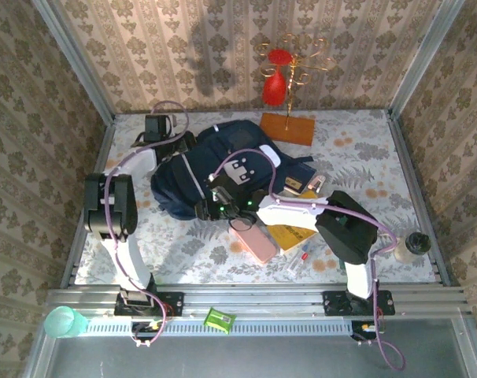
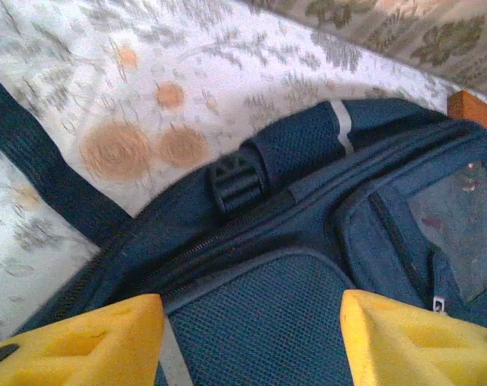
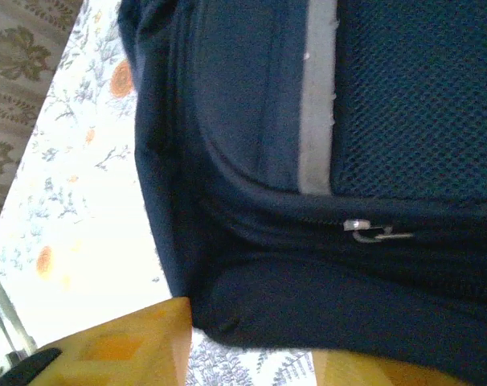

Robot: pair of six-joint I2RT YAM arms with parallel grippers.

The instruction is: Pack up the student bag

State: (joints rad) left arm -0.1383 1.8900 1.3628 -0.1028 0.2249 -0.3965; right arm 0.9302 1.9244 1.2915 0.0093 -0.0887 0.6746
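Navy cloth student bag (image 1: pixel 215 157) lies flat on table (image 1: pixel 364 157). Left gripper (image 2: pixel 247 326) at bag's left side, fingers spread wide over mesh, holding nothing. Right gripper (image 3: pixel 251 342) at bag's near edge, fingers apart around corner, likely after zip (image 3: pixel 364 229). Pink case (image 1: pixel 254 242) and yellow book (image 1: pixel 295 235) just beside bag, not packed.

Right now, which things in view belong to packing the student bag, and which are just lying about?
Likely for the job: student bag, pink case, yellow book.
Lying about: red ornament, teal cup, clear bottle, small green box.
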